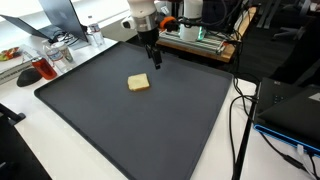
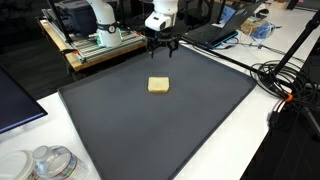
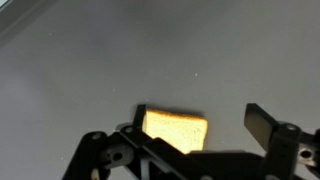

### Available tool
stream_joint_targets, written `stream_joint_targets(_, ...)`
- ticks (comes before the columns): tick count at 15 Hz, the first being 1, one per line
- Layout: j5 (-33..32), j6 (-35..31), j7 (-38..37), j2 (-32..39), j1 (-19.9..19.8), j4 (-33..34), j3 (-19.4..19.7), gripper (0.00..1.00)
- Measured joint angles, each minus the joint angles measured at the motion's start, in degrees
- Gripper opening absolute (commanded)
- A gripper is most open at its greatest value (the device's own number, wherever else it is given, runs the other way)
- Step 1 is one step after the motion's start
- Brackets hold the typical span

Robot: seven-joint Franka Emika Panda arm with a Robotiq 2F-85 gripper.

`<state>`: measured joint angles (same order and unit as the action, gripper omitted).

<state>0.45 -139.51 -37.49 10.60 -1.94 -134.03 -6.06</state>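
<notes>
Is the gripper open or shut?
Open: in the wrist view the gripper has its fingers spread wide, holding nothing; the yellow block lies apart on the mat.

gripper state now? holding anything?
Gripper: open, holding nothing, raised and not touching the yellow block.

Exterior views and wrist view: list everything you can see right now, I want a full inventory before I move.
block: one, pale yellow, lying flat mid-mat, apart from the gripper
mat: one, dark grey, covering most of the table
table: one, white, under the mat
cables: several, black, on the table beside the mat
clear containers: a few, transparent, at a table corner off the mat
wooden bench: one, light wood, behind the mat, carrying equipment
gripper: one, black, open, above the mat's far edge
arm: one, white, above the gripper
</notes>
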Motion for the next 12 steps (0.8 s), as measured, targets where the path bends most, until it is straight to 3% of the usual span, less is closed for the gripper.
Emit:
stream_joint_targets(4, 8.42, -5.27, 0.1, 5.06, 0.31, 0.84, 0.95, 1.0)
stream_joint_targets(12, 9.18, -4.89, 0.03, 6.11, 1.81, 1.5, 2.88, 1.0)
